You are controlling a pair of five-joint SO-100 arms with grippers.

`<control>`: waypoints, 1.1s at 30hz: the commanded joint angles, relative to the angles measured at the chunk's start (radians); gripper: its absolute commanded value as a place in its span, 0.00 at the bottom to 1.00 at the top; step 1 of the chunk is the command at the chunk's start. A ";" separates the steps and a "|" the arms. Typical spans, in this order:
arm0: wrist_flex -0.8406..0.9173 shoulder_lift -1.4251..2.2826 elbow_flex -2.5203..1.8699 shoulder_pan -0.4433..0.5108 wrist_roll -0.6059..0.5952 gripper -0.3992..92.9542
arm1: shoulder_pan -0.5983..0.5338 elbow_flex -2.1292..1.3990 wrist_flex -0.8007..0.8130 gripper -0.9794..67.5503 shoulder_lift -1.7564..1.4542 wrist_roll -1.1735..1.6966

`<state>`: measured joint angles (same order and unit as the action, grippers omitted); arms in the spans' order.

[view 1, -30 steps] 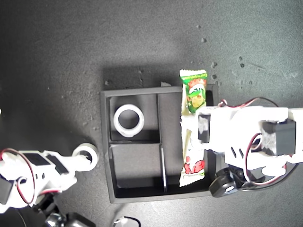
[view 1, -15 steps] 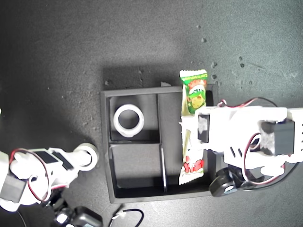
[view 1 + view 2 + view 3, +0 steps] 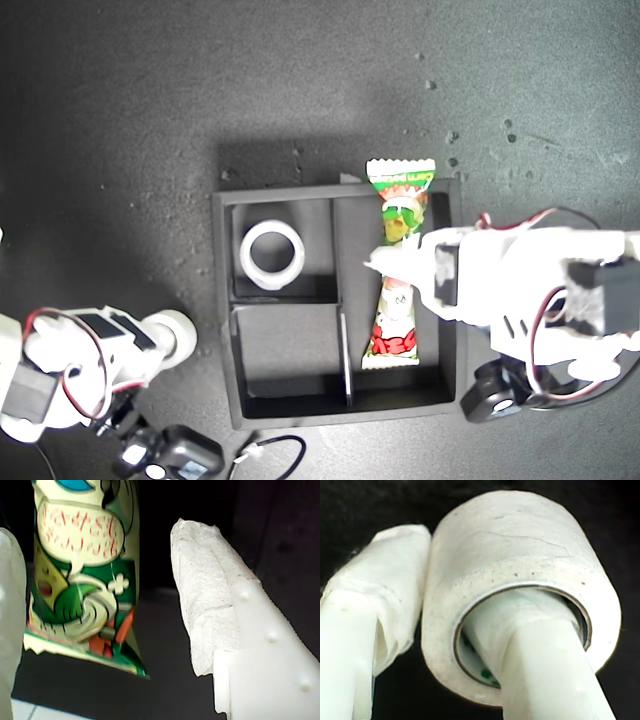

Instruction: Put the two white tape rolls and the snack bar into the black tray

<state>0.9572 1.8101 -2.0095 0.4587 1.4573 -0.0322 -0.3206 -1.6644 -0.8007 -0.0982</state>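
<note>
The snack bar [image 3: 396, 272] lies lengthwise in the long compartment of the black tray [image 3: 224, 300], its green end over the far wall. My first gripper [image 3: 386, 262] is over the bar's middle and open. In the first wrist view the bar [image 3: 82, 575] hangs between the spread fingers [image 3: 205, 605], with a gap on one side. A larger white tape roll [image 3: 272, 254] rests in a small compartment. My second gripper [image 3: 172, 337] is shut on the smaller roll [image 3: 520, 570] outside the tray at the exterior view's left, one finger through its core.
The tray's other small compartment [image 3: 285, 345], nearest the exterior view's bottom edge, holds nothing. The dark tabletop [image 3: 300, 80] surrounds the tray. A loose cable and connector [image 3: 262, 452] lie by the exterior view's bottom edge, near the second arm's base.
The snack bar has swung towards the exterior view's left and sits deeper in the long compartment, and my first gripper has opened. My second gripper, with the small roll, has drawn back from the tray.
</note>
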 commanded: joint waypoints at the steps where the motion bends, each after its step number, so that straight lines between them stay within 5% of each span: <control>1: 0.121 0.063 0.153 -0.023 -0.060 0.01 | 0.020 0.163 -0.126 0.28 -0.017 0.035; 8: 0.247 -0.100 0.480 -0.044 -0.158 0.01 | 0.034 0.295 -0.138 0.21 -0.037 -0.098; 12: 0.276 -0.256 0.675 -0.048 -0.202 0.01 | 0.098 0.314 -0.138 0.02 -0.037 -0.319; 25: 0.325 -0.615 0.960 -0.086 -0.239 0.04 | 0.110 0.152 -0.140 0.01 -0.241 -0.738; 33: 0.465 -0.802 1.220 -0.089 -0.252 0.14 | 0.084 0.107 -0.138 0.01 -0.330 -0.957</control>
<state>1.3622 1.0400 -0.9403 0.3605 1.2149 0.0598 -0.2132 -1.7963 -1.0508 -0.9741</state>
